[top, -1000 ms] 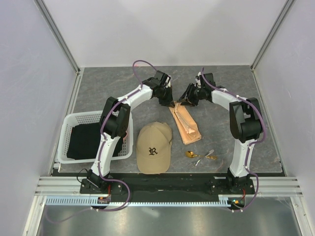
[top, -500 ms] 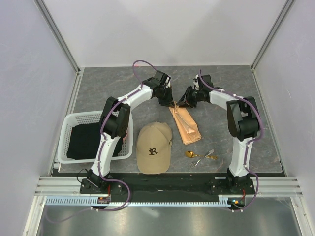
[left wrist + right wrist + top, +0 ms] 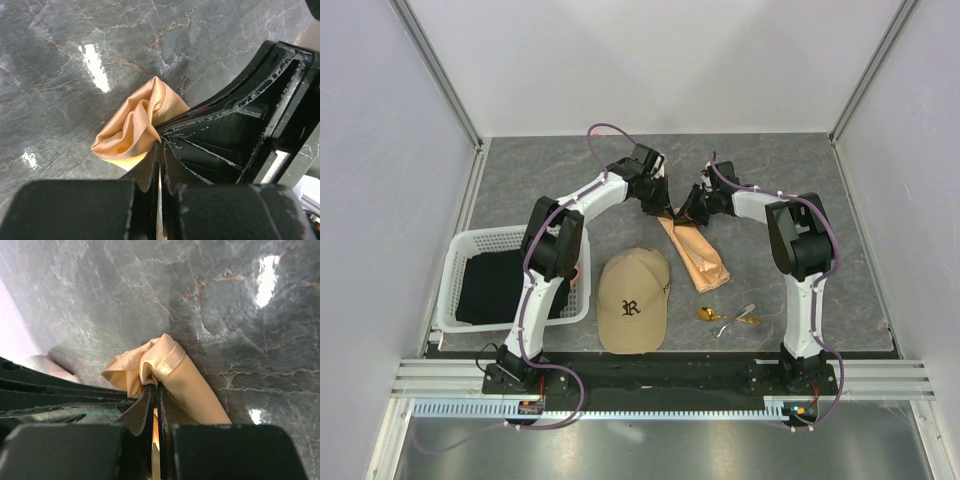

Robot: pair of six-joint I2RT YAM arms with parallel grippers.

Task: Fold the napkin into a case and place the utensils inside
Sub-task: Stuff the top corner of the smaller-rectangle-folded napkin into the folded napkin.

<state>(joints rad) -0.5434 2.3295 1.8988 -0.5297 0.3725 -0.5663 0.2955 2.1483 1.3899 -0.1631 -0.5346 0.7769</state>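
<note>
Top external view shows the napkin [image 3: 697,255] lying as a narrow folded strip on the grey desk [image 3: 570,160], just right of centre. It runs from its far end between the two arms down toward the near right. Both pincers meet at that far end. The left pincer [image 3: 663,209] reaches in from the left and the right pincer [image 3: 686,214] from the right, the two almost touching each other.

From the left wrist, the left pincer's jaws are pressed together with only a thin slit between them. A bunched, puckered corner of the peach cloth is pinched at their tips and bulges out ahead of them over the marbled surface.

From the right wrist, the right pincer is likewise closed tight on the cloth. It nips a rolled, hemmed corner, while the rest of the strip trails off to the lower right.

The utensils [image 3: 728,318] lie in a small cluster on the desk near the right arm's base, apart from the napkin's near end. The gold spoon [image 3: 705,313] is on the left of the silvery pieces.

A tan cap [image 3: 633,300] sits just left of the napkin, not touching it. A white basket [image 3: 453,262] holding a black cloth [image 3: 495,285] stands at the left edge.
</note>
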